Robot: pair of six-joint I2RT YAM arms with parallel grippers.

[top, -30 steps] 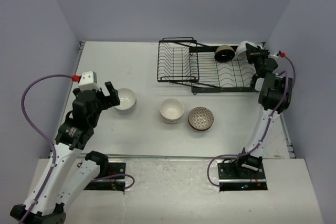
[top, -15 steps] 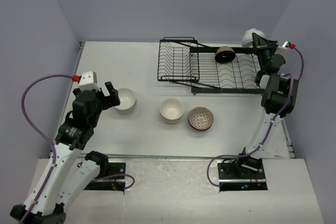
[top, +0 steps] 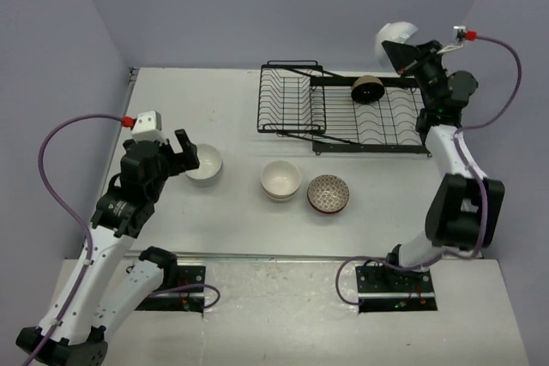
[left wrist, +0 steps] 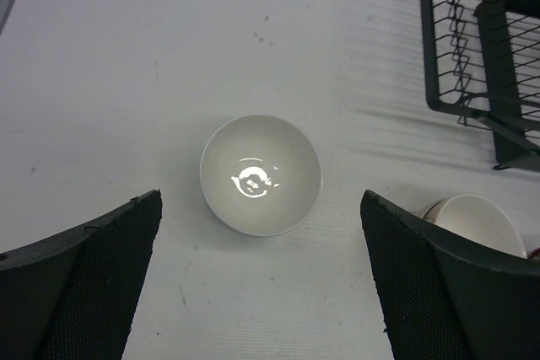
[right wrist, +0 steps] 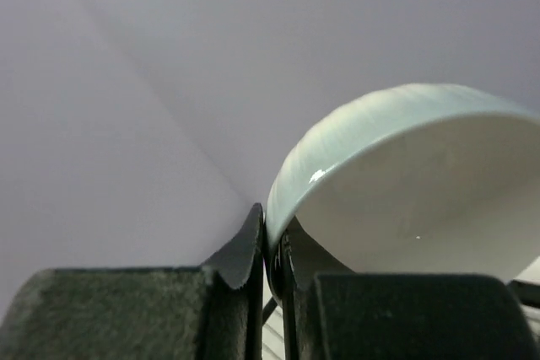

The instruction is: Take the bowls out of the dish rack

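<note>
Nearest the bases, our left gripper (top: 182,154) hangs with its fingers spread wide and nothing in them. In its wrist view a plain white round ceramic bowl (left wrist: 261,174) sits upright on the pale grey table (top: 232,117) below the gap, touching neither finger. To its right on the table are a cream round bowl (top: 280,180), apparently stacked on another, and just beside that a reddish-brown patterned bowl (top: 328,194). Beyond them lies the black wire dish rack (top: 343,117), where a dark round bowl with a tan rim (top: 367,88) stands on edge in the flat tray section. Farthest off, our right gripper (top: 412,57) is closed tight on the rim of a pale white ceramic bowl (right wrist: 405,183), one finger inside the wall and one outside, holding it tilted in the air above the rack's far right end. We judge this to be the carry step. The next move calls for swinging that bowl towards us over the rack wires, clear of the dark bowl, then lowering it onto bare table beside the others before letting go.
</note>
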